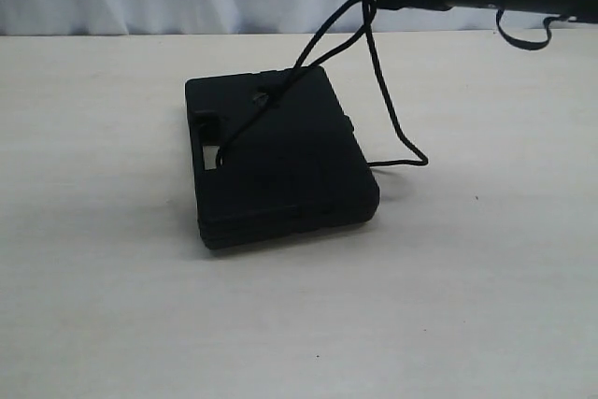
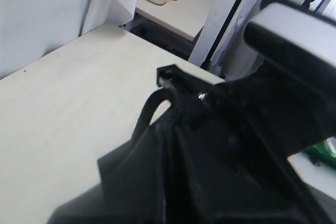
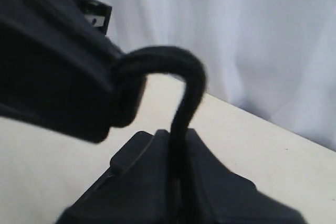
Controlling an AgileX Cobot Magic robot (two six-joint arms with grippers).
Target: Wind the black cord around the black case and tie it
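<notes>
The black cord (image 3: 191,85) rises from the black case (image 1: 280,170) below into the right gripper (image 3: 176,142), which is clamped on it. The left gripper (image 2: 169,85) is blurred, so I cannot tell its grip.

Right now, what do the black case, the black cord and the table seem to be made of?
The black case looks like matte moulded plastic: dull sheen, rounded corners, a cut-out slot. The black cord seems to be textile rope: its surface is fuzzy and it bends softly. The table is pale and faintly streaked, perhaps wood-look laminate.
</notes>
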